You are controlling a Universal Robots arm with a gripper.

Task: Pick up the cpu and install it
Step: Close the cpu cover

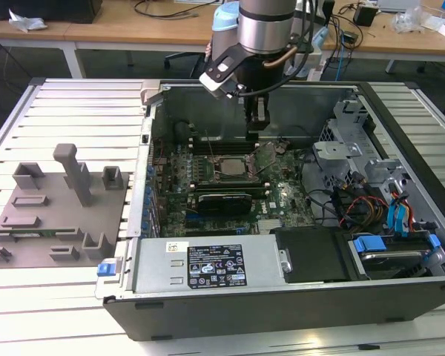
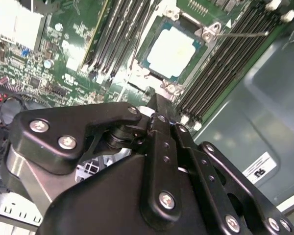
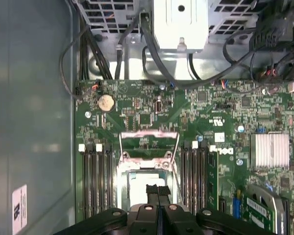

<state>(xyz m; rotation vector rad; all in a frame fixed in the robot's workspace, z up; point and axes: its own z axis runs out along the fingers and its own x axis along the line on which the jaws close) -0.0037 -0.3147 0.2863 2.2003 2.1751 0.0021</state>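
Observation:
The cpu (image 2: 171, 51), a pale silvery square chip, lies flat in the socket on the green motherboard (image 1: 282, 189) inside the open computer case. The socket's metal load frame (image 3: 149, 142) stands tilted up to the right of it in the exterior view, and its thin lever (image 2: 240, 34) is swung out. My gripper (image 3: 158, 188) hangs just above the chip's edge with its black fingers pressed together and nothing between them. In the exterior view the gripper (image 1: 256, 126) is over the back of the board, a little beyond the socket (image 1: 230, 165). The fingers hide part of the cpu (image 3: 139, 183) in the first wrist view.
Memory slots (image 3: 95, 178) flank the socket on both sides. A black expansion card (image 1: 224, 200) lies in front of it, with the power supply (image 1: 215, 265) nearer the case front. A drive cage with blue cables (image 1: 389, 215) is on the exterior view's right. A grey fixture plate (image 1: 59, 215) sits outside the case.

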